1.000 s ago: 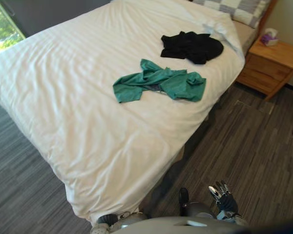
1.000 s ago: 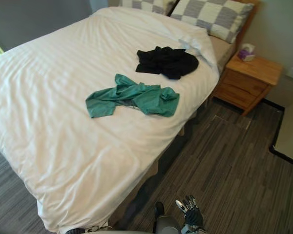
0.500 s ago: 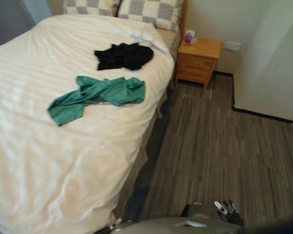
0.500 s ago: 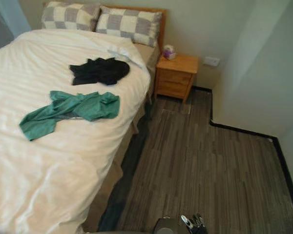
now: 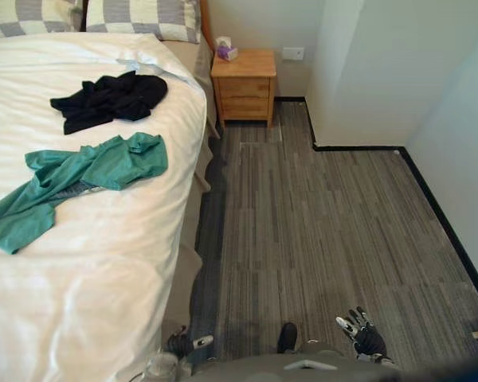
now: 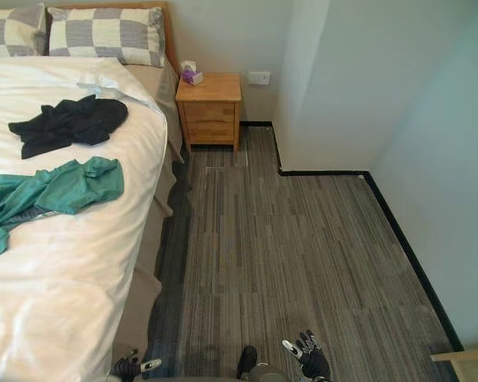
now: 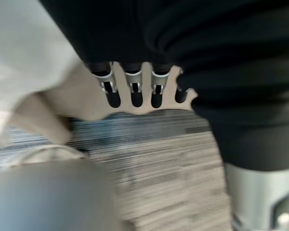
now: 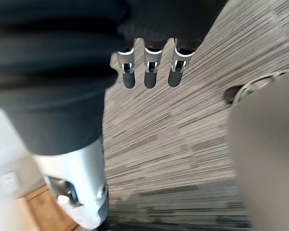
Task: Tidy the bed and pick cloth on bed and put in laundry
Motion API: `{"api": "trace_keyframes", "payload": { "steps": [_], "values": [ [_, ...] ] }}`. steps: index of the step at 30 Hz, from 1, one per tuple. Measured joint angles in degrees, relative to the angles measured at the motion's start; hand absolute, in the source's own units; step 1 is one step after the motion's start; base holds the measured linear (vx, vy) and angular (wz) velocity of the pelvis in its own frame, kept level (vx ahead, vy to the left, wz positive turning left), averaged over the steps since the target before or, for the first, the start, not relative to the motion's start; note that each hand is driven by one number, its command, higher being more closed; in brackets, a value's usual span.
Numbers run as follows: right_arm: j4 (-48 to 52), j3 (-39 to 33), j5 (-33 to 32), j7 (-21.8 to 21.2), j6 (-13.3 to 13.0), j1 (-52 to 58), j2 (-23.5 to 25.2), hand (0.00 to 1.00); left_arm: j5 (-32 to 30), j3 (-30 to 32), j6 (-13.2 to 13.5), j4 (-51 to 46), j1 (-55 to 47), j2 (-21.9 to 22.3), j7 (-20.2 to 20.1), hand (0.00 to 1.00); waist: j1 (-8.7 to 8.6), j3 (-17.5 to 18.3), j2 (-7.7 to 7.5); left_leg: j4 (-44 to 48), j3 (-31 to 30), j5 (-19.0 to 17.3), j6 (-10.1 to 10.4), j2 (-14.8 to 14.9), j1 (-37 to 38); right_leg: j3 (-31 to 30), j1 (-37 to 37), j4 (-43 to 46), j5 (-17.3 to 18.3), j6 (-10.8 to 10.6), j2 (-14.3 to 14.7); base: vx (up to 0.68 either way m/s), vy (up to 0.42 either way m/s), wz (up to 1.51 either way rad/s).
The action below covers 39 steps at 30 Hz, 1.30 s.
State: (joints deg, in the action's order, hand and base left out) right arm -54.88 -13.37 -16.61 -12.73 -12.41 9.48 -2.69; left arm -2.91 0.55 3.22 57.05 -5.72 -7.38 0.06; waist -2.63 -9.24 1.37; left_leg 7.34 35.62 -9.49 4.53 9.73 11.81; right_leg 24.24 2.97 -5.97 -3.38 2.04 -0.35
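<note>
We see the bed (image 5: 103,263) with its white cover on the left side of the head view, from about 7 o'clock up to 11 o'clock. Two cloths lie on the cover, near the edge of the bed that faces the floor. The green cloth (image 5: 80,171) is spread out and crumpled at about 9 o'clock. The black cloth (image 5: 107,97) lies in a heap at about 10 o'clock, just beyond the green one and a little apart from it. No hand touches either cloth. Two checked pillows (image 5: 139,16) lie at the head of the bed, at about 11 o'clock. A wooden nightstand (image 5: 244,76) stands beside the bed at 12 o'clock, and a tissue box (image 5: 225,49) sits on its top. The grey striped floor (image 5: 327,231) runs from the centre to 3 o'clock. The right hand (image 5: 365,334) hangs low at about 5 o'clock, over the floor and well apart from the bed. In its wrist view its fingers (image 8: 151,67) are straight and hold nothing. In its own wrist view the left hand (image 7: 135,89) has straight fingers that hold nothing. Past them we see the floor and the pale side of the bed.
</note>
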Motion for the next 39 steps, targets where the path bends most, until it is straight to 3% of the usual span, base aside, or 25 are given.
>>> {"api": "trace_keyframes", "payload": {
  "steps": [3,4,5,7,10,12,16,17,21,23,26,29,30,32,34,39],
  "values": [
    [-1.4,2.9,0.1,5.0,4.8,-4.4,-0.8,0.0,0.9,0.1,2.2,-0.9,0.3,0.9,-0.3,0.0,0.96,-0.3,0.13,4.7,-14.0,0.8,-1.4,-1.3,-2.2,-4.6,-1.0,0.0,-0.1,-0.2,0.0,-0.02,0.017,-0.7],
    [-2.2,4.4,0.4,6.5,6.8,-6.6,-0.8,0.0,2.5,0.1,2.8,-1.0,0.0,1.0,-0.2,0.0,2.29,-0.4,-0.13,4.9,-20.7,0.4,-2.3,-3.3,-2.9,-7.5,-1.6,0.0,-0.1,-0.2,-0.1,0.03,0.041,-1.31],
    [-3.7,5.8,1.3,7.5,8.6,-8.8,-0.8,0.0,4.5,0.1,3.4,-0.7,-0.2,1.4,-0.2,0.0,3.02,-0.2,0.73,3.3,-25.4,0.1,-3.0,-5.6,-2.8,-9.4,-2.7,0.0,-0.1,-0.2,0.2,0.02,0.059,-1.26],
    [-3.9,6.7,2.2,8.9,10.4,-9.9,-1.0,0.0,6.2,-0.4,3.5,0.6,0.4,2.6,-0.2,0.0,2.32,-0.4,2.49,1.6,-25.4,-0.4,-3.6,-5.6,-1.8,-9.1,-3.3,0.0,-0.6,-0.4,0.9,0.0,0.12,-0.54],
    [-5.4,6.9,2.3,11.8,13.2,-10.3,-1.8,0.0,6.9,-0.5,3.2,0.7,1.1,4.2,-0.9,0.0,2.0,-0.4,2.52,0.5,-25.3,-0.7,-3.1,-5.6,-0.8,-9.2,-3.2,0.0,-1.4,-0.9,0.9,-0.02,0.149,-0.08],
    [-6.7,6.5,2.2,13.3,14.2,-10.3,-2.4,0.0,6.9,-0.4,2.0,1.4,1.4,4.4,-1.0,0.0,1.85,-0.2,2.68,-0.4,-26.1,-1.7,-1.7,-4.9,-0.5,-8.9,-3.2,0.0,-1.5,-0.9,1.5,-0.02,0.141,0.16],
    [-8.5,4.2,1.1,14.6,14.9,-9.4,-2.6,0.0,9.2,0.7,-1.6,2.7,2.1,4.5,0.3,0.0,1.54,-0.2,2.39,-1.4,-27.4,-3.9,-0.9,-3.7,0.3,-7.6,-2.7,0.0,-1.7,-0.6,2.4,-0.02,0.096,0.13],
    [-7.9,2.6,1.0,11.9,16.5,-7.8,-2.6,0.0,10.6,10.1,-8.0,4.0,1.7,6.1,2.9,0.0,0.47,2.3,3.16,-2.7,-30.7,-4.4,0.6,-2.5,2.9,-8.4,-1.2,0.0,-1.9,1.6,4.5,0.03,0.056,0.02],
    [-8.0,2.6,1.0,11.9,16.5,-7.9,-2.6,0.0,10.6,10.1,-7.9,4.0,1.7,5.8,2.9,0.0,0.58,1.7,2.18,-1.3,-31.5,0.3,-0.9,-5.2,2.1,-8.7,-0.5,0.0,-1.2,1.4,2.0,0.07,0.037,-0.01],
    [-7.9,2.6,0.9,11.7,16.3,-7.7,-2.7,0.0,10.6,10.1,-7.9,3.8,1.2,5.9,2.8,0.0,0.6,1.6,2.03,-0.8,-31.6,0.8,-1.1,-5.4,1.9,-8.5,0.0,0.0,-0.8,1.4,1.5,0.05,0.043,0.15],
    [-7.8,1.7,-0.1,9.0,13.4,-6.6,-2.3,0.0,12.4,11.2,-7.8,3.7,1.1,5.7,0.9,0.0,0.76,1.5,1.28,-0.4,-31.3,0.2,-1.9,-5.0,0.5,-7.0,-0.5,0.0,-0.7,1.3,1.5,0.01,0.07,0.31],
    [-6.2,0.0,-0.5,5.9,8.9,-4.1,-1.9,0.0,15.4,11.4,-8.1,2.6,0.0,5.3,-2.6,0.0,0.86,1.5,0.79,-1.7,-29.5,-1.9,-1.5,-3.6,0.0,-5.2,-1.4,0.0,-0.8,1.1,2.5,-0.04,0.124,0.34],
    [-5.6,-1.1,-1.3,4.4,6.4,-2.8,-1.8,0.0,16.8,11.6,-8.5,2.6,-0.1,5.4,-4.4,0.0,0.92,1.5,0.87,-2.6,-27.8,-4.7,-0.8,-2.0,-0.5,-4.0,-2.1,0.0,-1.0,0.9,3.7,-0.03,0.153,0.2],
    [-5.6,-2.5,-1.4,3.2,3.6,-1.0,-0.6,0.0,19.4,13.1,-8.8,2.6,-0.2,4.2,-6.4,0.0,2.27,1.6,-0.32,-2.3,-26.6,-5.3,-0.8,-1.6,-0.9,-4.0,-2.5,0.0,-1.3,0.4,3.7,-0.01,0.145,-0.02],
    [-5.7,-3.1,-1.3,1.1,0.6,2.0,0.4,0.0,22.2,13.1,-8.8,2.8,-0.7,3.6,-7.3,0.0,2.39,2.3,-1.57,-2.3,-26.4,-5.6,-0.8,-1.5,-0.6,-4.5,-2.4,0.0,-1.4,0.4,3.8,0.04,0.108,-0.12],
    [-5.6,-4.4,-0.9,0.5,-0.9,4.0,0.2,0.0,24.8,11.5,-9.1,3.8,-1.0,3.7,-7.4,0.0,1.64,2.2,0.12,-2.2,-24.8,-5.7,0.0,-1.6,0.6,-6.2,-2.3,0.0,-1.4,0.4,4.0,0.11,0.154,-0.21]
  ]
}}
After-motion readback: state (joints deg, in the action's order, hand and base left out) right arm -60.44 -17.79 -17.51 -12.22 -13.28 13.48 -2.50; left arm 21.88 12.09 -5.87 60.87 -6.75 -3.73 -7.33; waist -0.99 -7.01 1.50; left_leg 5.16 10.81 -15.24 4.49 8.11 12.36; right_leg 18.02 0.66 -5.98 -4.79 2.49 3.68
